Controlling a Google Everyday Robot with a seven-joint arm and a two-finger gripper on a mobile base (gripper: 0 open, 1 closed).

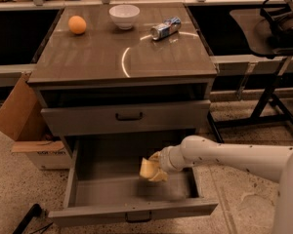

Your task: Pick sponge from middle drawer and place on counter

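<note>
The sponge [146,170] is pale yellow. It is in the right half of the middle drawer [100,182], which is pulled wide open. The gripper [155,168] is pinching the sponge from the right side, with its fingers pressed on the foam. The sponge seems to be lifted a little off the drawer floor, with a dark shadow under it, but it is hard to be sure. The white arm [224,156] reaches in from the right, over the drawer's side wall.

The drawer has a small dark handle [137,217] on its front. Above it is a shut drawer front [78,121] with its own dark handle. On top is the counter [112,57], shiny, with a pale curved mark. At the back of the counter are an orange [77,24] on the left, a white bowl [124,16] in the middle, and a can [165,28] lying on its side just right of the bowl.

A cardboard box [17,113] sits on the floor left of the cabinet. A dark side table [256,30] stands to the right.
</note>
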